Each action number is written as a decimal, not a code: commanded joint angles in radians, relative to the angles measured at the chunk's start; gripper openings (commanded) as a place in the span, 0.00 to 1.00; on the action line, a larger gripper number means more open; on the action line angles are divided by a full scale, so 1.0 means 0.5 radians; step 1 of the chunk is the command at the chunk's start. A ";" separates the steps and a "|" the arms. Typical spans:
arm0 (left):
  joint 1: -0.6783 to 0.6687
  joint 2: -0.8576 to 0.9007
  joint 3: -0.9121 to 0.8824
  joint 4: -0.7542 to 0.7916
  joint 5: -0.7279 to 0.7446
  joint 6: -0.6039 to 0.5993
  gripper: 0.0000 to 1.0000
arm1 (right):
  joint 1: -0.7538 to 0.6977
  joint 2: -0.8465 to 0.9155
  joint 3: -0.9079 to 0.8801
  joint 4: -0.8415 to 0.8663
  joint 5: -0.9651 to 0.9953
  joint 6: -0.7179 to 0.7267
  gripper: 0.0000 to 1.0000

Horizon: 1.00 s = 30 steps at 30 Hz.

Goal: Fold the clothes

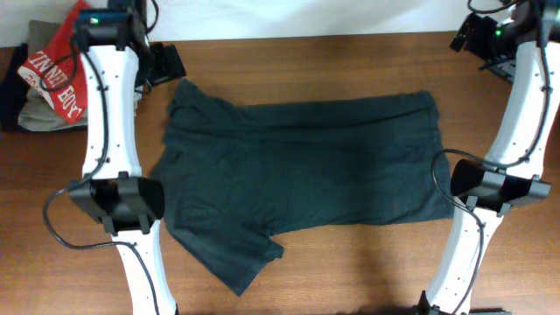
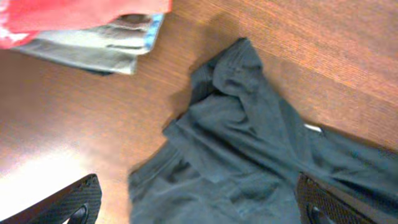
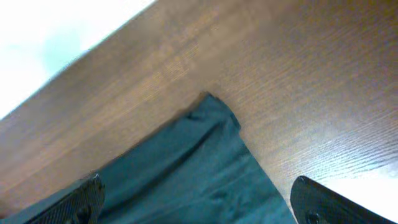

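The dark charcoal T-shirt [image 1: 306, 166] lies spread out on the wooden table [image 1: 350, 271], plain side up, with no lettering showing. One sleeve points to the front left and its top left corner is bunched. My left gripper [image 1: 166, 63] is open and empty above that bunched corner. The left wrist view shows the crumpled fabric [image 2: 249, 143] between the wide-open fingers [image 2: 196, 186]. My right gripper [image 1: 472, 39] is open and empty beyond the shirt's far right corner. The right wrist view shows that corner [image 3: 205, 155] between the spread fingers [image 3: 198, 183].
A red T-shirt with white lettering [image 1: 57, 74] lies on folded khaki garments [image 1: 39, 114] at the table's far left; both also show in the left wrist view, red [image 2: 74, 12] over khaki [image 2: 93, 46]. Both arm bases stand at the front edge.
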State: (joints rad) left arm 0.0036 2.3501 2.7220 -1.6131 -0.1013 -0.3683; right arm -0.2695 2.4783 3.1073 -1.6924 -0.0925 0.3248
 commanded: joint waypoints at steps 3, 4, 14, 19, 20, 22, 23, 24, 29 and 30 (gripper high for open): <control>0.011 -0.141 0.310 -0.150 0.031 -0.021 0.99 | 0.003 -0.177 0.052 -0.014 -0.324 -0.037 0.99; 0.011 -0.201 0.306 -0.150 0.032 -0.014 0.99 | 0.003 -0.211 0.037 -0.013 -0.385 -0.059 0.99; -0.024 -1.167 -0.793 -0.150 0.172 -0.053 0.99 | 0.003 -1.034 -0.971 -0.013 -0.138 -0.109 0.99; -0.204 -1.524 -1.645 -0.053 0.173 -0.206 0.99 | -0.001 -1.189 -1.473 -0.012 -0.053 -0.108 0.99; -0.230 -1.557 -1.764 -0.027 0.173 -0.227 0.99 | 0.000 -1.182 -1.543 -0.003 -0.053 -0.108 0.99; -0.288 -1.629 -2.070 0.036 0.174 -0.315 0.99 | -0.001 -1.181 -1.714 0.062 -0.053 -0.108 0.99; -0.314 -1.662 -2.222 0.068 0.174 -0.371 0.99 | -0.003 -1.181 -1.794 0.098 -0.052 -0.099 0.99; -0.332 -1.688 -2.347 0.095 0.174 -0.420 0.99 | -0.008 -1.181 -1.858 0.130 -0.052 -0.079 0.99; -0.490 -1.839 -3.011 0.347 0.204 -0.680 0.99 | -0.101 -1.182 -2.138 0.292 -0.054 0.105 0.99; -0.539 -1.865 -3.124 0.414 0.239 -0.687 0.99 | -0.124 -1.182 -2.161 0.300 -0.060 0.110 0.99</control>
State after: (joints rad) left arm -0.2127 1.4811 1.2869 -1.4563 -0.0116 -0.6216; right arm -0.2958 1.8900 2.0602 -1.5539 -0.1345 0.3298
